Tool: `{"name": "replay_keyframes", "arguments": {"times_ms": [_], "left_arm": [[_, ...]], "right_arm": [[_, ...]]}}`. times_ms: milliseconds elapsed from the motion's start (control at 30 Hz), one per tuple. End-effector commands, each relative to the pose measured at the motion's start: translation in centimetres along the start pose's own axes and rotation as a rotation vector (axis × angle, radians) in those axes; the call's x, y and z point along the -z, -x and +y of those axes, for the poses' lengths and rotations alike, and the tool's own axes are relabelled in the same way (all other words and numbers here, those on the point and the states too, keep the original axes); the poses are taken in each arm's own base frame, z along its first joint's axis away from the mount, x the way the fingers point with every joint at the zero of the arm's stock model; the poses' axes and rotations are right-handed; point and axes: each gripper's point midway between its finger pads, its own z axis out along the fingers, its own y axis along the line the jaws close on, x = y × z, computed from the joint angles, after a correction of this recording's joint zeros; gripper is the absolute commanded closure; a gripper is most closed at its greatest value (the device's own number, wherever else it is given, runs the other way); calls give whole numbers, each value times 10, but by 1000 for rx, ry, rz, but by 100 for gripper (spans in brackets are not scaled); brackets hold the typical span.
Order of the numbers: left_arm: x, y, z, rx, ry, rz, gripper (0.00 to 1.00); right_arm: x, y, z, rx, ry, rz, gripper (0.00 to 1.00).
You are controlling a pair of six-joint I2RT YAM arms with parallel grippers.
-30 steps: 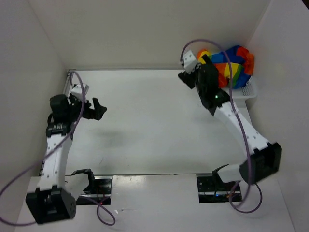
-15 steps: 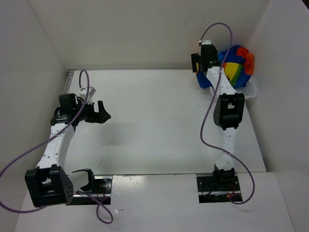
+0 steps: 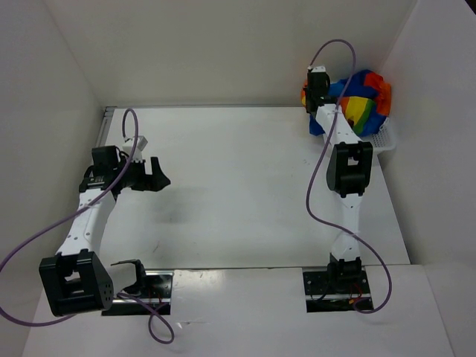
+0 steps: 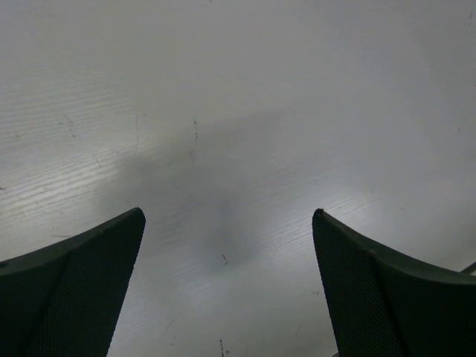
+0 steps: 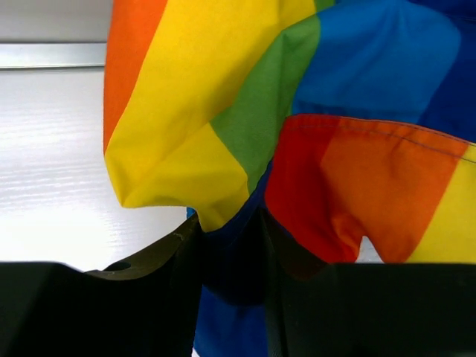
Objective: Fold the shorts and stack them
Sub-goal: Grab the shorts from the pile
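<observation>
The shorts [image 3: 363, 98], a bunched heap of rainbow-striped cloth, lie in a white mesh basket [image 3: 384, 139] at the table's far right corner. My right arm stretches straight out to them, and the right gripper [image 3: 312, 103] is at the heap's left edge. In the right wrist view the shorts [image 5: 223, 97] fill the middle and right of the frame, and the right gripper [image 5: 229, 223] has its jaws drawn close together with a dark blue fold pinched between them. My left gripper [image 3: 159, 173] hovers open over the left side of the table; in its wrist view the left gripper [image 4: 227, 213] has only bare tabletop between its fingers.
White walls enclose the table on the left, back and right. The basket sits against the right wall. Purple cables loop off both arms, one arching above the right wrist [image 3: 336, 46].
The right arm has straightened and reached into the heap of shorts, and its jaws have closed on a fold. The left gripper has shifted slightly rightward and stayed open.
</observation>
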Motion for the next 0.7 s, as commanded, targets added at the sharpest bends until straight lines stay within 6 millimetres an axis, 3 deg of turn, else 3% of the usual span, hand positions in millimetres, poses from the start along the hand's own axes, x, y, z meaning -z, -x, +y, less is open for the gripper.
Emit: {"name": "replay_keyframes", "arguments": {"times_ms": [0, 133, 267, 400, 500, 533, 633, 667], "left_arm": [[-1, -4, 1, -1, -1, -1, 0], [1, 0, -2, -17, -9, -26, 0], [5, 3, -4, -33, -7, -50, 0], [9, 6, -6, -43, -6, -65, 0], [10, 16, -6, -61, -4, -92, 0], [12, 25, -7, -77, -2, -116, 0], [14, 41, -9, -110, -8, -165, 0], [14, 43, -11, -116, -22, -173, 0]], "right_arm": [[41, 69, -34, -85, -91, -162, 63], [62, 89, -44, -106, -95, -212, 63], [83, 104, -47, -117, -90, -249, 87], [109, 125, -66, -125, -135, -308, 99], [151, 157, -78, -148, -127, -399, 99], [178, 176, -91, -166, -135, -458, 99], [244, 217, -90, -151, -115, -607, 99], [282, 234, -84, -151, -88, -680, 99]]}}
